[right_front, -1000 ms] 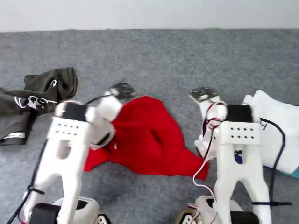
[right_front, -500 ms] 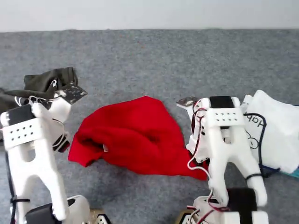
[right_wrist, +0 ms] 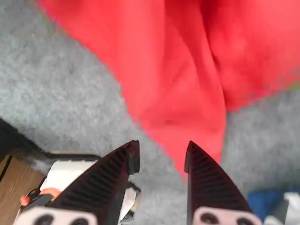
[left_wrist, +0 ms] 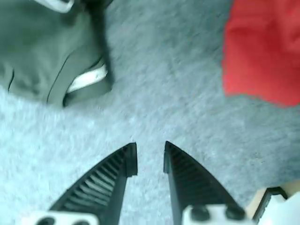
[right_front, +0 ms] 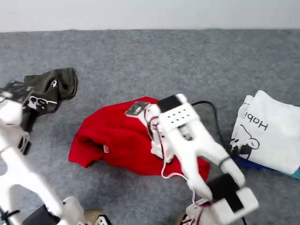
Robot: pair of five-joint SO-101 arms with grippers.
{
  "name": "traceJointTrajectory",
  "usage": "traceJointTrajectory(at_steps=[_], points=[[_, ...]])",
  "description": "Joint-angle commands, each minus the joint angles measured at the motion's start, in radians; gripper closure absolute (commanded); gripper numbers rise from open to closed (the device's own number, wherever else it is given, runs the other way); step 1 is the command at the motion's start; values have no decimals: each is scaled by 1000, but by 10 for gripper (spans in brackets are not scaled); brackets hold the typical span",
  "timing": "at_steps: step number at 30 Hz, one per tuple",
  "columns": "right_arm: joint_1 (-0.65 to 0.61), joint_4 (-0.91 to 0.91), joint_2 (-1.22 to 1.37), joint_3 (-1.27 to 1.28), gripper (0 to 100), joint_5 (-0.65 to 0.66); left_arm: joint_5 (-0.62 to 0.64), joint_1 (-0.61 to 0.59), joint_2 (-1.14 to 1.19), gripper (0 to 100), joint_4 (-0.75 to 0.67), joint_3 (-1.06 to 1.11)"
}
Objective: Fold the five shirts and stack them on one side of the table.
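— What could go wrong?
— My right claw, spread and empty, hangs over the crumpled red shirt at the centre; a blind pinch could bunch it worse. My left claw, slightly parted, grips nothing near the dark shirt at ten o'clock.
— Hidden?
— The stack at three o'clock is cut off; uncountable.

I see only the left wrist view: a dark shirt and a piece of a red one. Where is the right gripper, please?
Observer: The right gripper hangs open over an edge of the red shirt, holding nothing.
Operator: Is any shirt folded?
Observer: A white shirt with a black print looks folded at one side of the table, on top of something blue.
Operator: And the dark shirt?
Observer: It lies at the opposite side from the white one.
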Motion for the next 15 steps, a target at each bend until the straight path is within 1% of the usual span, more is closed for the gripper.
traceJointTrajectory(at_steps=[1,3,6,10,15], points=[[-18,-84,110,-68,838,-11,-9,-68,-29,896,3,-44],[-12,-124,185,-94,870,-6,-11,-91,-29,896,3,-44],[31,-165,302,-157,986,-3,-11,-118,-29,896,-11,-44],[140,-162,415,-295,990,3,-11,-155,-29,896,-55,-44],[280,-163,469,-511,989,140,-11,-163,-29,896,-68,-44]])
